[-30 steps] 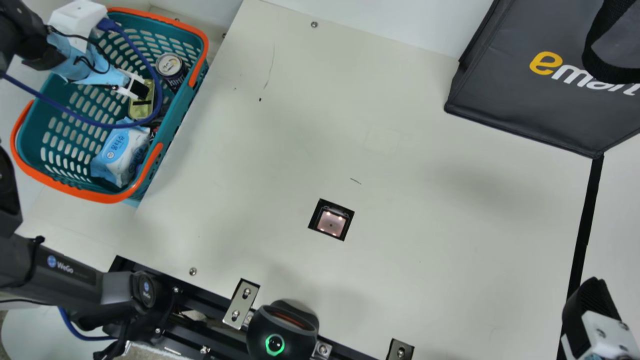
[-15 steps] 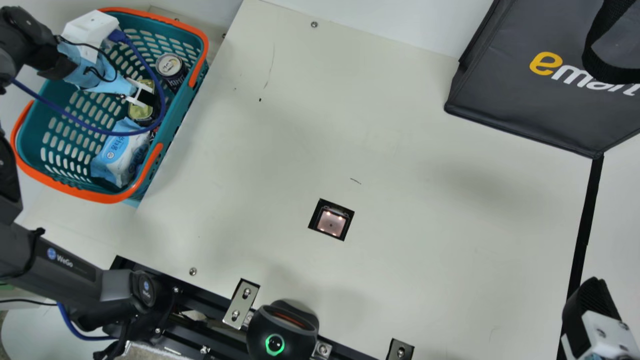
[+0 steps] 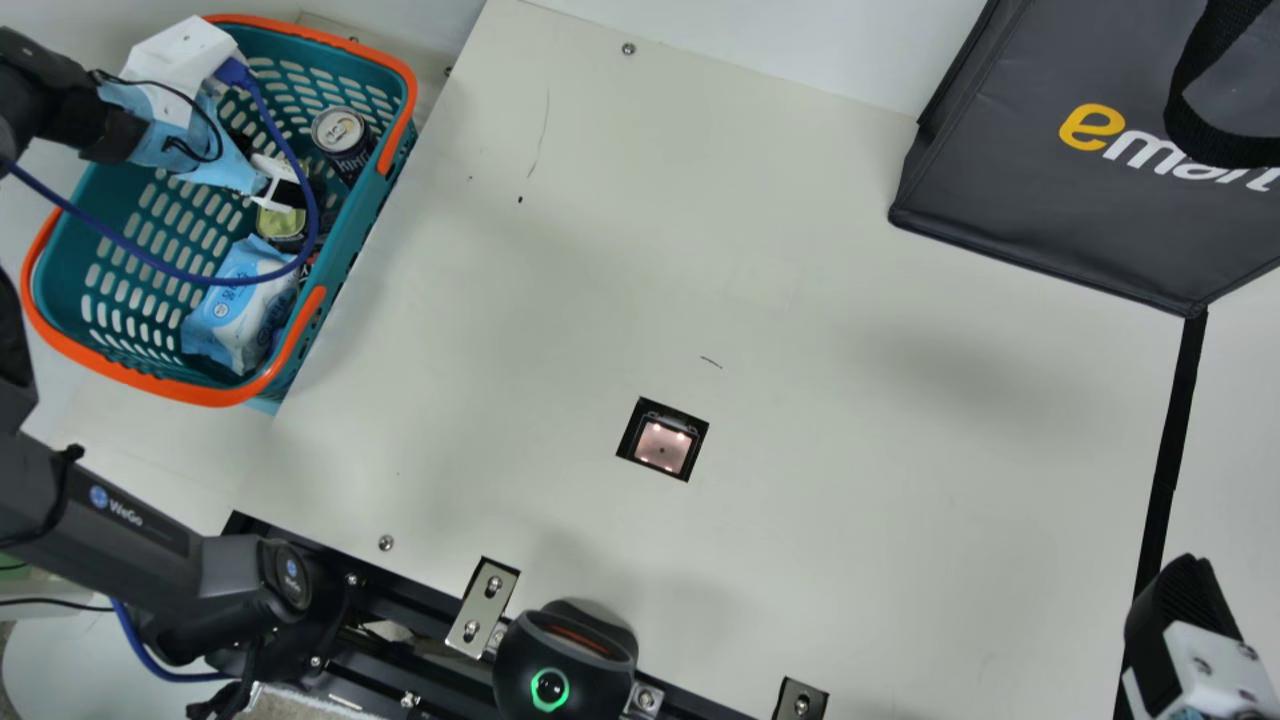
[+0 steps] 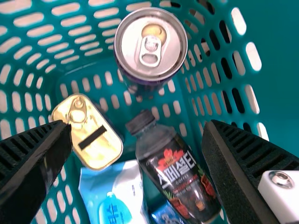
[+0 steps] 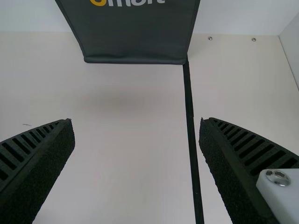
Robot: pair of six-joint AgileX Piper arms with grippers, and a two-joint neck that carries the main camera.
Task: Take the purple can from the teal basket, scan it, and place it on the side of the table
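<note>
Main view: purple can (image 3: 343, 138) upright, far R part of teal basket (image 3: 372, 232); body mostly hidden under its top in left wrist view. L gripper (image 3: 287, 191) over basket, partly behind blue cable (image 3: 225, 282), fingers wide apart, nothing held; gold-lidded can (image 3: 282, 222) part-hidden. R gripper (image 3: 1182, 610) cut off, near R edge, fingers wide apart, empty. Dark bag (image 3: 1030, 220) cut off, far R.

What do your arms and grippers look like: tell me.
My left arm is dark grey and black, with pale markings, a light-blue wrist section, white housing and a blue cable. The left gripper and right gripper have black ribbed fingers and white mounts.
</note>
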